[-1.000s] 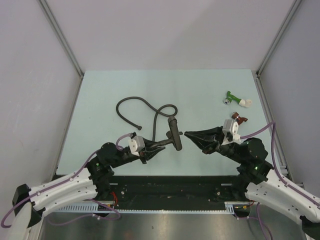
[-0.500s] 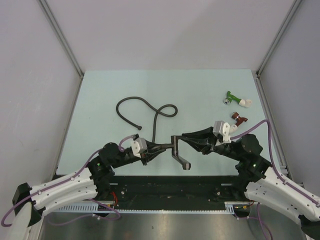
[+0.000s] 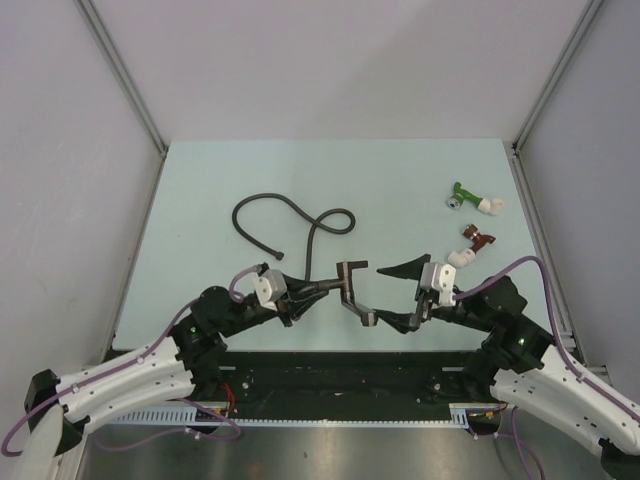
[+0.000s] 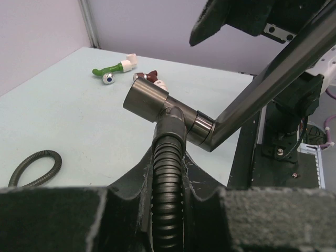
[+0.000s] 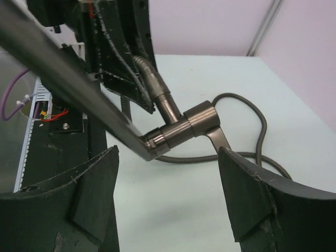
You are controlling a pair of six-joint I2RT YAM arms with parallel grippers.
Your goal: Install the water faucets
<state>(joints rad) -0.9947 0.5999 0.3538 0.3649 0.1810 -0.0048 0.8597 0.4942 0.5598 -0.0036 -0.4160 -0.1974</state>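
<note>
Pale green counter (image 3: 400,180), grey walls. Left gripper (image 3: 315,289) pinches faucet (image 3: 347,275) by its ribbed stem; right gripper (image 3: 386,295) spread beside it. Only top view shows the whole hose (image 3: 262,215); right wrist view misses the fittings (image 3: 470,200).

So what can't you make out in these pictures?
- The faucet: the tip of its long arm is cut off by the frame edge in both wrist views.
- The hose: in the left wrist view, most of its loop on the table is hidden behind the left end effector.
- The green fitting and red fitting: in the top view, too small to show detail.
</note>
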